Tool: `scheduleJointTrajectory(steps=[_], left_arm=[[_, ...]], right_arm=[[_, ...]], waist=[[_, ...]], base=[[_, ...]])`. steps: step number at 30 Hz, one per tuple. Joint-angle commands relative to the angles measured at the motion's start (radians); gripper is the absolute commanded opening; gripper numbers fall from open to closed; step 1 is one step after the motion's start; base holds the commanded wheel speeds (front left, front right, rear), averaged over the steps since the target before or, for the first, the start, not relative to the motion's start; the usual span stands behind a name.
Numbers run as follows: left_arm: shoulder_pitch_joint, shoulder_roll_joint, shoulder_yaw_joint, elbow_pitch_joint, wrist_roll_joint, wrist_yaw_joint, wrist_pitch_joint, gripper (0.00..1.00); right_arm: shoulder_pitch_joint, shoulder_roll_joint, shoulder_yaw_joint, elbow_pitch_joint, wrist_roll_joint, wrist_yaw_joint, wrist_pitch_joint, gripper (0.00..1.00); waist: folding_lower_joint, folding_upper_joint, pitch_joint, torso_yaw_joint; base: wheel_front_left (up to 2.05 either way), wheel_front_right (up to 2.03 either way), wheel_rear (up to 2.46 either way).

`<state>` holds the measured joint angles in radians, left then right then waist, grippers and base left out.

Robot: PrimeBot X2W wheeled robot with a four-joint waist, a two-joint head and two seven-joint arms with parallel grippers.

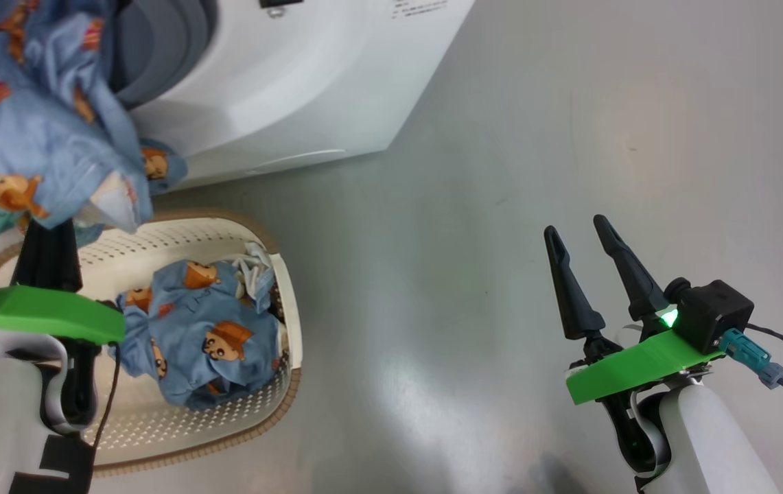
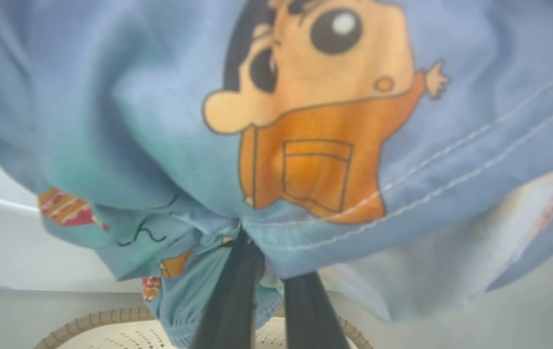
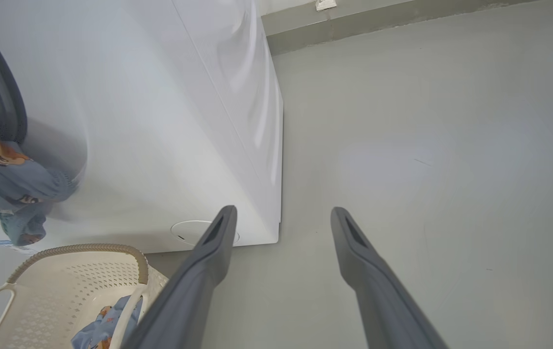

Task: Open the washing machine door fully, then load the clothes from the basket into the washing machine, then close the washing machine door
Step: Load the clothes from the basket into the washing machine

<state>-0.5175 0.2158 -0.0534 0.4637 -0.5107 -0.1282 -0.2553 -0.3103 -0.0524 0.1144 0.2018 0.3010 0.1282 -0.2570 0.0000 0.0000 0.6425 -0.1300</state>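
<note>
My left gripper [image 1: 48, 237] is shut on a bunch of the clothes [image 1: 34, 130], light-blue fabric with orange cartoon prints, held up above the basket [image 1: 289, 302] and in front of the washing machine [image 1: 281, 82]. In the left wrist view the dark fingers [image 2: 232, 300] vanish into the pinched fabric [image 2: 305, 121]. Another blue printed bundle [image 1: 206, 336] lies in the cream basket. The grey gasket [image 1: 158, 48] of the opening shows behind the held cloth. The washing machine door is out of view. My right gripper [image 1: 575, 226] stands open over bare floor, nothing between its fingers [image 3: 208, 252].
The right wrist view has the machine's white front and side [image 3: 160, 121], the basket's rim [image 3: 77, 249] at lower left, and the held cloth [image 3: 5, 174] hanging by the opening. Grey floor [image 1: 569, 103] stretches to the right, up to a wall base [image 3: 378, 22].
</note>
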Motion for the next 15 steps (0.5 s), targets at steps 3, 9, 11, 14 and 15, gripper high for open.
scheduleJointTrajectory(steps=[3, 9, 11, 14, 15], left_arm=[[0.032, 0.021, 0.048, -0.087, 0.039, -0.002, -0.006, 0.00], [0.036, 0.012, 0.080, -0.217, 0.109, -0.002, -0.006, 0.00], [0.030, 0.012, 0.085, -0.253, 0.121, -0.002, -0.006, 0.00], [0.014, 0.022, 0.088, -0.281, 0.129, -0.002, -0.006, 0.00], [0.014, 0.022, 0.088, -0.281, 0.129, -0.002, -0.006, 0.00]], right_arm=[[0.019, 0.002, 0.022, -0.011, -0.005, 0.003, -0.005, 1.00], [0.021, 0.002, 0.024, -0.007, 0.001, 0.003, -0.005, 1.00], [0.024, 0.002, 0.025, -0.006, 0.004, 0.003, -0.005, 1.00], [0.026, 0.002, 0.026, -0.006, 0.010, 0.003, -0.005, 1.00], [0.026, 0.002, 0.026, -0.006, 0.010, 0.003, -0.005, 1.00]], waist=[[0.0000, 0.0000, -0.022, 0.016], [0.0000, 0.0000, -0.037, 0.015], [0.0000, 0.0000, -0.041, 0.011], [0.0000, 0.0000, -0.044, 0.005], [0.0000, 0.0000, -0.044, 0.005]], base=[[0.00, 0.00, 0.00], [0.00, 0.00, 0.00], [0.00, 0.00, 0.00], [0.00, 0.00, 0.00], [0.00, 0.00, 0.00]])
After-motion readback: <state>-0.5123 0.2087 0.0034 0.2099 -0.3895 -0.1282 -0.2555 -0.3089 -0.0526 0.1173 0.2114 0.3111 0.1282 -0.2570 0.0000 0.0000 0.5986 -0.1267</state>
